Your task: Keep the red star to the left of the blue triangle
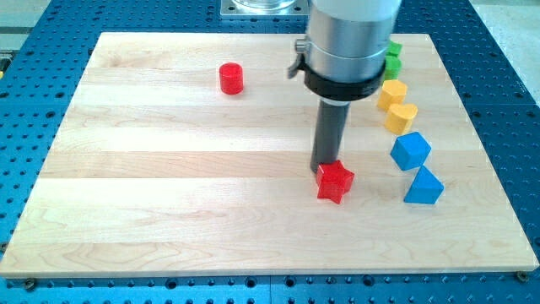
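Observation:
The red star [335, 181] lies on the wooden board, right of its middle and toward the view's bottom. My tip [322, 168] touches the star's upper left side. The blue triangle [423, 186] lies to the star's right, about a hundred pixels away, near the board's right edge. The star is left of the triangle.
A red cylinder [230, 78] stands alone at the upper left of centre. Down the right side run a green block [392, 57] partly hidden by the arm, a yellow block [391, 93], a yellow heart [402, 117] and a blue cube [411, 150].

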Robot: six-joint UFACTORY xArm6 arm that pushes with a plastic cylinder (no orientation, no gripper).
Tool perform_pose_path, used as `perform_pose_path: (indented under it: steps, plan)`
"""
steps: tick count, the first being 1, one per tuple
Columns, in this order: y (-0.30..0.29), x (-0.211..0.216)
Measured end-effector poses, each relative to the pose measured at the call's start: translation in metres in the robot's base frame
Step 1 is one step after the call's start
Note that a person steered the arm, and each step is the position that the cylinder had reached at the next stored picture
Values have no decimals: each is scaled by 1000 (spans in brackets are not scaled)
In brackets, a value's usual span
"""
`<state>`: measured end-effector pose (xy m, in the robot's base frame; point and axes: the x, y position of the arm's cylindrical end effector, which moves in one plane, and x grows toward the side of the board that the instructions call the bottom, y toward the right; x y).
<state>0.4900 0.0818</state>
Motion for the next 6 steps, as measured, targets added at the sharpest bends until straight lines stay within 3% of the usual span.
perform_pose_path:
  steps: [2, 4, 6]
  plan:
    - [-39, 12]
    - [-46, 59]
    - [-1, 28]
